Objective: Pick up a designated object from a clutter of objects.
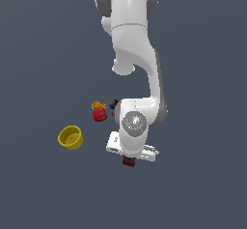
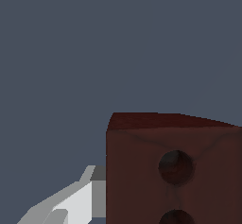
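The yellow bowl [image 1: 71,137] looks to hold nothing, and the brown block [image 2: 175,171] sits right beside 1 finger [image 2: 71,204] under the gripper [image 1: 129,159], jaw state unclear.

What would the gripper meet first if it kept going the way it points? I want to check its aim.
Probably the dark reddish-brown block, which fills the wrist view beside a gripper finger; depth is unclear.

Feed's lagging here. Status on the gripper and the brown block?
Gripper down over the brown block, jaws either side, closure not confirmed. Block fills the wrist view. Yellow bowl and red item stand apart.
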{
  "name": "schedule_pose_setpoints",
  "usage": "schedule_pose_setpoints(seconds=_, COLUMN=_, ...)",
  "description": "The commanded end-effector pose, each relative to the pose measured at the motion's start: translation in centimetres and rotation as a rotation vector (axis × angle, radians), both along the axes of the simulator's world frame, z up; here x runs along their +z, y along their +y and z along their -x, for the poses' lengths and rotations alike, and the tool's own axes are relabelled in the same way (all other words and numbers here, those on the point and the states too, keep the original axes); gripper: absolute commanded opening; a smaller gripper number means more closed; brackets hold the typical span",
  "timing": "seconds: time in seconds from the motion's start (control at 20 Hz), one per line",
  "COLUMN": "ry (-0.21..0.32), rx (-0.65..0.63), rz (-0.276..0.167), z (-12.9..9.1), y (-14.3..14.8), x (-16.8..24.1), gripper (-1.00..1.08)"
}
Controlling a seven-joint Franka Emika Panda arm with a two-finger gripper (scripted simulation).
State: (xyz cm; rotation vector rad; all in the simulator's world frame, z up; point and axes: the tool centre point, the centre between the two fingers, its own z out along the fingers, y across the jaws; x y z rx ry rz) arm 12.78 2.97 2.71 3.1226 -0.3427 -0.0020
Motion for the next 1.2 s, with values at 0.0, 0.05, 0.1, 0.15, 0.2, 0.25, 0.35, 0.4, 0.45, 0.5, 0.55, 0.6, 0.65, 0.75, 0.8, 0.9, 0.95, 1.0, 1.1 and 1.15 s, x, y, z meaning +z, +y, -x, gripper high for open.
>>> schedule_pose_setpoints(seconds=0.0, ry=0.000, rx=0.000, rz=0.000, z=0.1, y=0.1, x=0.1, gripper=-1.00)
schedule_pose_setpoints(seconds=0.05, ry=0.000, rx=0.000, rz=0.000, z=0.1, y=0.1, x=0.3, gripper=-1.00)
schedule_pose_setpoints(seconds=0.1, ry=0.000, rx=0.000, rz=0.000, z=0.2, y=0.2, x=0.4, gripper=-1.00)
schedule_pose_setpoints(seconds=0.15, ry=0.000, rx=0.000, rz=0.000, z=0.4, y=0.2, x=0.6, gripper=-1.00)
schedule_pose_setpoints(seconds=0.2, ry=0.000, rx=0.000, rz=0.000, z=0.5, y=0.3, x=0.8, gripper=-1.00)
schedule_pose_setpoints(seconds=0.25, ry=0.000, rx=0.000, rz=0.000, z=0.7, y=0.4, x=1.1, gripper=-1.00)
schedule_pose_setpoints(seconds=0.35, ry=0.000, rx=0.000, rz=0.000, z=1.1, y=0.7, x=1.7, gripper=-1.00)
schedule_pose_setpoints(seconds=0.4, ry=0.000, rx=0.000, rz=0.000, z=1.3, y=0.8, x=2.1, gripper=-1.00)
schedule_pose_setpoints(seconds=0.45, ry=0.000, rx=0.000, rz=0.000, z=1.6, y=1.0, x=2.5, gripper=-1.00)
schedule_pose_setpoints(seconds=0.5, ry=0.000, rx=0.000, rz=0.000, z=1.9, y=1.1, x=2.9, gripper=-1.00)
schedule_pose_setpoints(seconds=0.55, ry=0.000, rx=0.000, rz=0.000, z=2.2, y=1.3, x=3.4, gripper=-1.00)
schedule_pose_setpoints(seconds=0.6, ry=0.000, rx=0.000, rz=0.000, z=2.6, y=1.5, x=3.9, gripper=-1.00)
schedule_pose_setpoints(seconds=0.65, ry=0.000, rx=0.000, rz=0.000, z=2.9, y=1.7, x=4.5, gripper=-1.00)
schedule_pose_setpoints(seconds=0.75, ry=0.000, rx=0.000, rz=0.000, z=3.8, y=2.2, x=5.7, gripper=-1.00)
schedule_pose_setpoints(seconds=0.8, ry=0.000, rx=0.000, rz=0.000, z=4.2, y=2.5, x=6.4, gripper=-1.00)
schedule_pose_setpoints(seconds=0.9, ry=-0.001, rx=0.000, rz=0.000, z=5.2, y=3.1, x=7.9, gripper=-1.00)
schedule_pose_setpoints(seconds=0.95, ry=-0.001, rx=0.000, rz=0.000, z=5.7, y=3.3, x=8.7, gripper=-1.00)
schedule_pose_setpoints(seconds=1.0, ry=-0.001, rx=0.000, rz=0.000, z=6.1, y=3.6, x=9.4, gripper=-1.00)
schedule_pose_setpoints(seconds=1.1, ry=-0.001, rx=0.000, rz=0.000, z=7.1, y=4.2, x=11.0, gripper=-1.00)
schedule_pose_setpoints(seconds=1.15, ry=-0.001, rx=0.001, rz=0.001, z=7.6, y=4.5, x=11.7, gripper=-1.00)
